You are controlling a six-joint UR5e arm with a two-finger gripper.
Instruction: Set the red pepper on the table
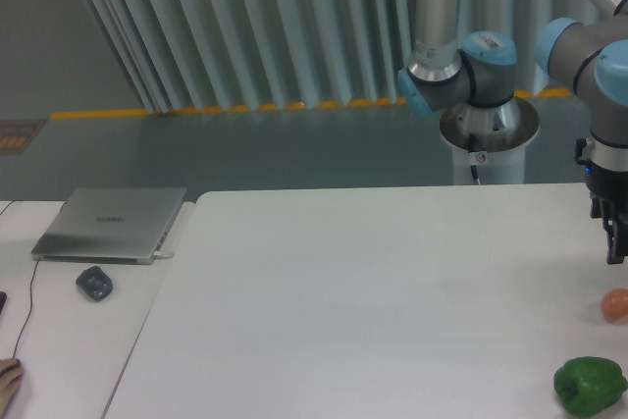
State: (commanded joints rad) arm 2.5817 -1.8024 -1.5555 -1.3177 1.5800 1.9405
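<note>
The red pepper is nowhere in view: on the white tabletop [373,291] only a green bell pepper [590,386] sits near the right front corner, with a small orange-pink round fruit [615,304] just behind it at the right edge. The claw [615,242] hangs at the right edge of the picture, above and behind that fruit, partly cut off by the frame; whether its fingers are spread, pressed together or pinching anything cannot be told, and no red shows between them. Judging by the green pepper, a bell pepper of this kind is likely light, hollow and firm-walled, with glossy, slippery, lobed skin, so a hold across the broad middle, pads seated in opposite grooves, should serve better than the tapering base or the short stem. Far left of the green pepper, a silver laptop [110,224] and a dark mouse [94,283] lie on a separate desk [69,360].
</note>
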